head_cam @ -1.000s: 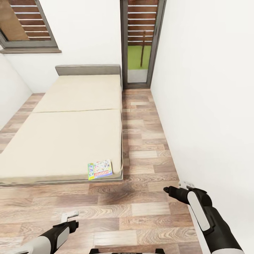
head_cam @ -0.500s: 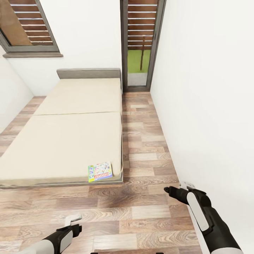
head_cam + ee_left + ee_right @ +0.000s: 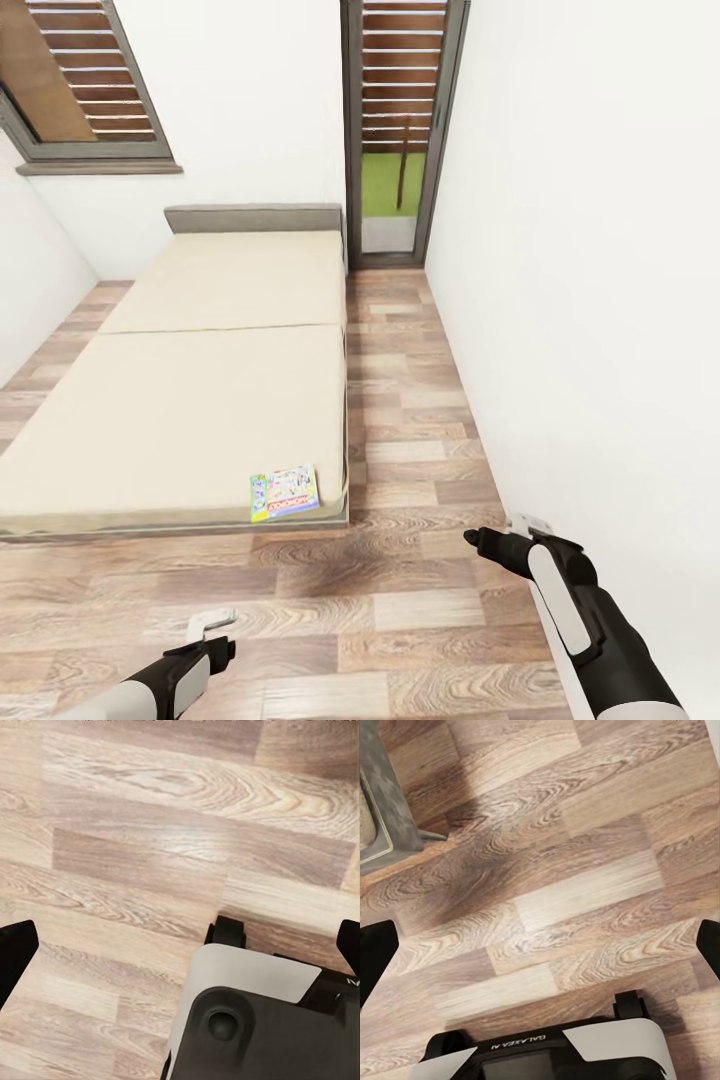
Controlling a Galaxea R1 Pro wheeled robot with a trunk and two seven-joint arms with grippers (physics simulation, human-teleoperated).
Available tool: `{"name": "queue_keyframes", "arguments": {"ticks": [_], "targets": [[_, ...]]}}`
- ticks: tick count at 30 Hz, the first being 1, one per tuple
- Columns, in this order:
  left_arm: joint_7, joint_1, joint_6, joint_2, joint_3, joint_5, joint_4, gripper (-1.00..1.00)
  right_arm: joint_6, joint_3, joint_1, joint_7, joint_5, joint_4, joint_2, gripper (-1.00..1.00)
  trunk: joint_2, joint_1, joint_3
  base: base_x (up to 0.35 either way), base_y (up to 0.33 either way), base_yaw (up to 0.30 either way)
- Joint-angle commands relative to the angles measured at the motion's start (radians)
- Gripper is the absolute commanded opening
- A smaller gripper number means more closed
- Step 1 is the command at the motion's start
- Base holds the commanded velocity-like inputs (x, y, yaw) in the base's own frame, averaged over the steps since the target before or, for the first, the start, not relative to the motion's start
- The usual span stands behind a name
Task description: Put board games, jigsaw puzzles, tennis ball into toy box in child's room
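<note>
Left pincer [image 3: 205,628]: pale tip only partly visible at lower frame edge in head view; wrist view shows dark fingers [image 3: 15,952] wide apart, nothing held. Right pincer [image 3: 500,535]: small, partly hidden by own arm; wrist view shows fingers [image 3: 376,956] spread, empty. Both over wood-grain plank floor [image 3: 400,620]. Board game [image 3: 285,492]: flat rectangle, bright cover, print too small to read, at bed's near right corner. Bed [image 3: 180,400]: beige mattress, grey frame, left side cut off.
</note>
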Motion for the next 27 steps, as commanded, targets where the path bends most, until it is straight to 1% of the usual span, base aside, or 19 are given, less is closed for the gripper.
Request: {"name": "queue_keyframes", "arguments": {"ticks": [1, 14, 21, 27], "targets": [[0.002, 0.0, 0.005, 0.0, 0.002, 0.006, -0.002, 1.0, 0.003, 0.001, -0.001, -0.008, -0.011, -0.001, 0.0, 1.0, -0.002, 0.001, 0.0, 0.0, 0.0, 0.0], [-0.009, 0.001, 0.008, 0.001, 0.003, 0.009, 0.001, 1.0, -0.001, 0.002, -0.002, -0.009, -0.013, -0.001, 0.0, 1.0, -0.002, 0.001, 0.022, 0.0, 0.0, 0.0], [-0.01, 0.013, 0.008, 0.001, 0.002, 0.006, 0.003, 1.0, -0.001, 0.002, -0.002, -0.008, -0.014, 0.0, 0.0, 1.0, -0.002, 0.001, 0.033, 0.0, 0.0, 0.0], [-0.011, 0.016, 0.008, 0.001, 0.002, 0.006, 0.004, 1.0, -0.001, 0.003, -0.002, -0.008, -0.013, 0.0, 0.012, 1.0, -0.002, 0.001, 0.043, 0.0, 0.0, 0.0]]}}
